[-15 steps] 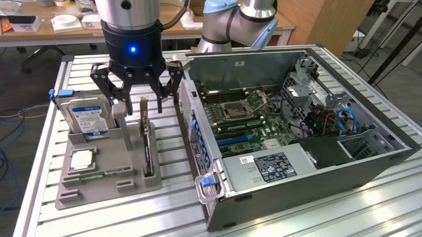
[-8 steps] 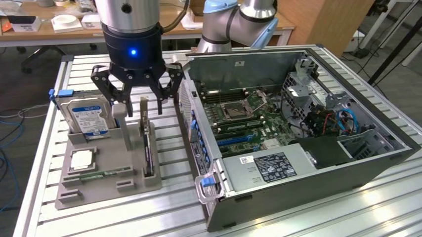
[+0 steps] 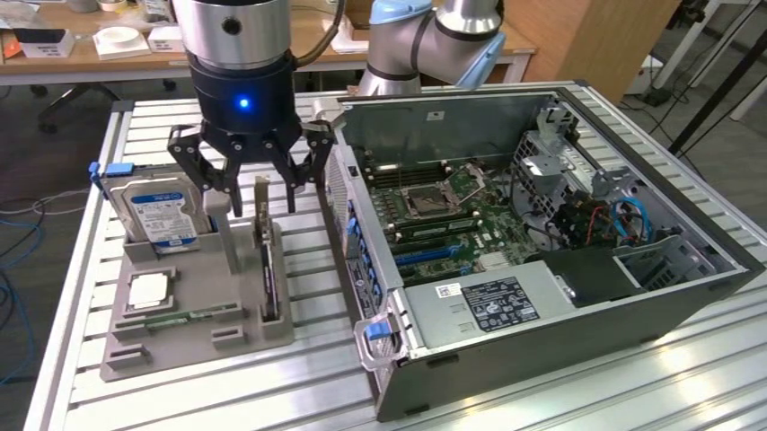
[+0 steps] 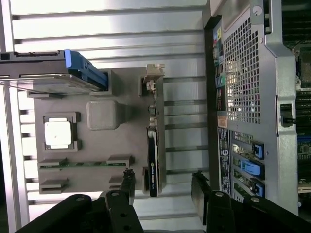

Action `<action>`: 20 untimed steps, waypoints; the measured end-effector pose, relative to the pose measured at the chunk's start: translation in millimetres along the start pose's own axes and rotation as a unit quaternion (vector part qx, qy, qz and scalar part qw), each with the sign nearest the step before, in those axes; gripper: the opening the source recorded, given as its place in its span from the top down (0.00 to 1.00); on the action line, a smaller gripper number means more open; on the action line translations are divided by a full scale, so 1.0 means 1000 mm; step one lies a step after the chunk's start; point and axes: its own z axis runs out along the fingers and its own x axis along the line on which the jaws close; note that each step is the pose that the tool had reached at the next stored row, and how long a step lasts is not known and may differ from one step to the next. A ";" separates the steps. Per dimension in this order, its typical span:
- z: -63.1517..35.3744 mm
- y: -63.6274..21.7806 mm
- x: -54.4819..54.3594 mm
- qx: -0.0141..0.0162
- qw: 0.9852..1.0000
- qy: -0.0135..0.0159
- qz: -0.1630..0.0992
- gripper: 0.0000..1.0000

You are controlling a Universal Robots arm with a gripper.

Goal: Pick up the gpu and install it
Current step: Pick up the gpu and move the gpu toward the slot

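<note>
Gripper (image 3: 261,196), jaws spread, hangs above gpu (image 3: 268,269) standing in gray tray (image 3: 168,337).

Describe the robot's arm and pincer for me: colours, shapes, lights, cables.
The arm is built of silver-grey tubes with pale blue joint caps. Its wrist is a shiny silver cylinder ending in a round black housing with a small glowing blue light. The pincer is black, with jointed link-bar fingers held by visible pins. A dark cable runs beside the wrist.
</note>
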 end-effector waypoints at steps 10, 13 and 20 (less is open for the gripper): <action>0.0065 -0.0004 0.000 0.000 1.000 0.000 0.000 0.41; 0.0080 -0.0004 0.000 0.000 1.000 0.000 0.000 0.41; 0.0100 -0.0005 0.000 0.000 1.000 0.000 0.000 0.41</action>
